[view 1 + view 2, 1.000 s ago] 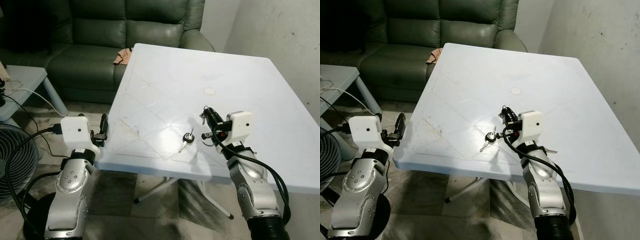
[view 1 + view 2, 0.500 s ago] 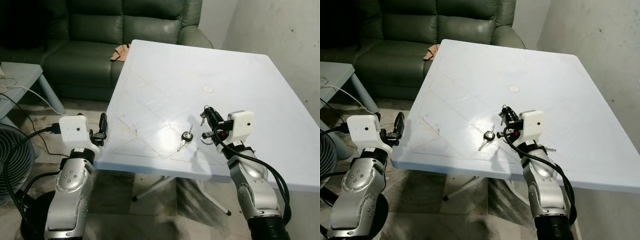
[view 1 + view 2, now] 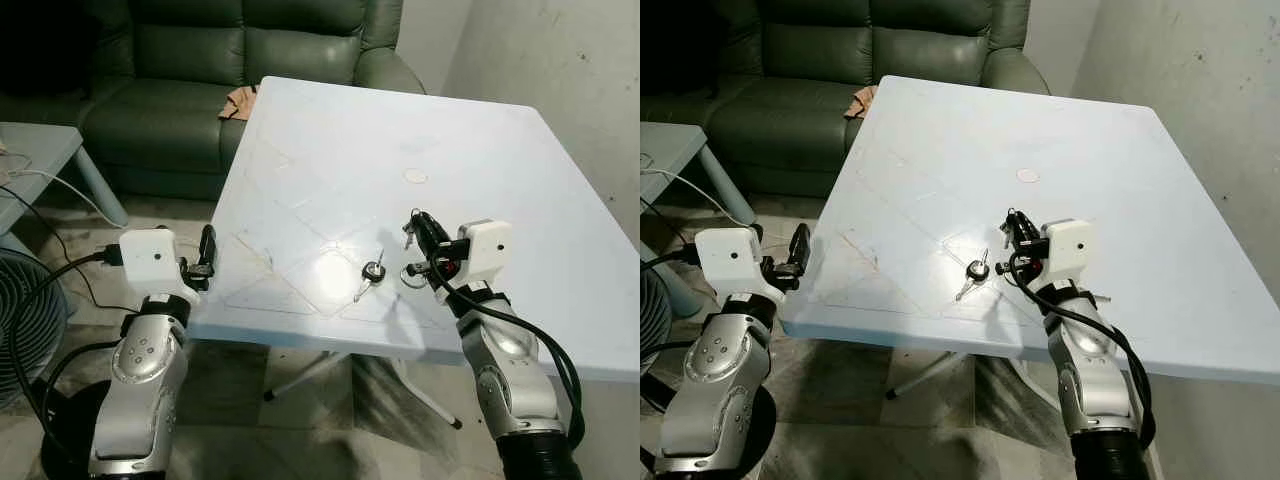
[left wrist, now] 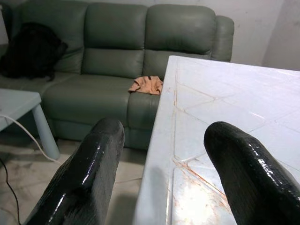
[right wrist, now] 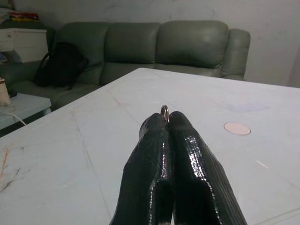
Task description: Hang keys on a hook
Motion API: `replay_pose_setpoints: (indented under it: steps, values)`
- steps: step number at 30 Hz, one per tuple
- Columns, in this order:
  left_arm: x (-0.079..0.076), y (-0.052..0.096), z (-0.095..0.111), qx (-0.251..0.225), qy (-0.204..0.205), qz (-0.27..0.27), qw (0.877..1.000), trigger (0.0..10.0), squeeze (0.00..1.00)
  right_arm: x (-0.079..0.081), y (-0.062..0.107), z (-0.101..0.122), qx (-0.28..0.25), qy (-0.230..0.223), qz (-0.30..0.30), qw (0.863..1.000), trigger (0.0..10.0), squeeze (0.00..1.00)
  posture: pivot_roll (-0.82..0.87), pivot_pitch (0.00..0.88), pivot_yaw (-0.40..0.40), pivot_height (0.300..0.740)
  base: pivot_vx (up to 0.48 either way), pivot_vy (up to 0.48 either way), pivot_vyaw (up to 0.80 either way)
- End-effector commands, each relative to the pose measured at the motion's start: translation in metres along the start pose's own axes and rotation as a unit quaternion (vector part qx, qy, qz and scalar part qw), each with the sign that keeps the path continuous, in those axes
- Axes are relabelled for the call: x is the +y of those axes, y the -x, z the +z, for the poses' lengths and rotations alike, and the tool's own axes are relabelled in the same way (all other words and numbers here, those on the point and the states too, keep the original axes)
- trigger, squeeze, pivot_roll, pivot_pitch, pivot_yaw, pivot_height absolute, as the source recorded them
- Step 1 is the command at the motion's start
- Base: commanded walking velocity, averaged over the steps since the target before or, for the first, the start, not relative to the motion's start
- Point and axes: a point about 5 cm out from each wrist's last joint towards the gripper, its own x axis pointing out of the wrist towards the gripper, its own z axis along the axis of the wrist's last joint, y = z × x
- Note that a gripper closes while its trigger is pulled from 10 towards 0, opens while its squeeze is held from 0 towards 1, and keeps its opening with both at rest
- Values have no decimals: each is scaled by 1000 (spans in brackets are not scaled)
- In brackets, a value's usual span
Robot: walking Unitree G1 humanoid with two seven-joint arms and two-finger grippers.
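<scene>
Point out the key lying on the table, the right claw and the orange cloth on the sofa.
key (image 3: 372,272): left eye view, on its dark head.
right claw (image 5: 165,117): right wrist view, at the closed fingertips pinching a key ring.
orange cloth (image 4: 146,85): left wrist view, middle of the cloth.

Your two arms are raised, elbows bent, at the near side of the scene.
Your right gripper (image 3: 418,232) points forward with its fingers (image 5: 187,154) pressed together on a key ring (image 5: 164,111); your left gripper (image 3: 207,252) is on the left, its fingers (image 4: 89,173) spread apart.
</scene>
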Motion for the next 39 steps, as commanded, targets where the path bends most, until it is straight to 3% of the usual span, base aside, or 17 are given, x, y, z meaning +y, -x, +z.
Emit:
replay_pose_setpoints:
  steps: [1, 15, 36, 39]
  values:
    - [1, -3, 4, -8, -6, -1, 1000, 10000, 0, -3, -2, 8, -20, 4, -1, 1000, 10000, 0, -35, 69, -35, 740, 0, 0, 0]
    - [10, -10, 7, -16, -28, -5, 999, 10000, 0, -8, -3, 9, -15, 3, -14, 1000, 10000, 0, -53, 64, -41, 740, 0, 0, 0]
    - [19, -17, 12, -31, -24, -20, 999, 10000, 0, -4, -4, 2, -2, -5, -30, 1000, 10000, 0, -71, 23, -10, 740, 0, 0, -710]
    - [20, -18, 12, -31, -37, -20, 999, 10000, 0, -3, -5, 2, -2, -5, -29, 1000, 10000, 0, -69, 16, -9, 740, 0, 0, -715]
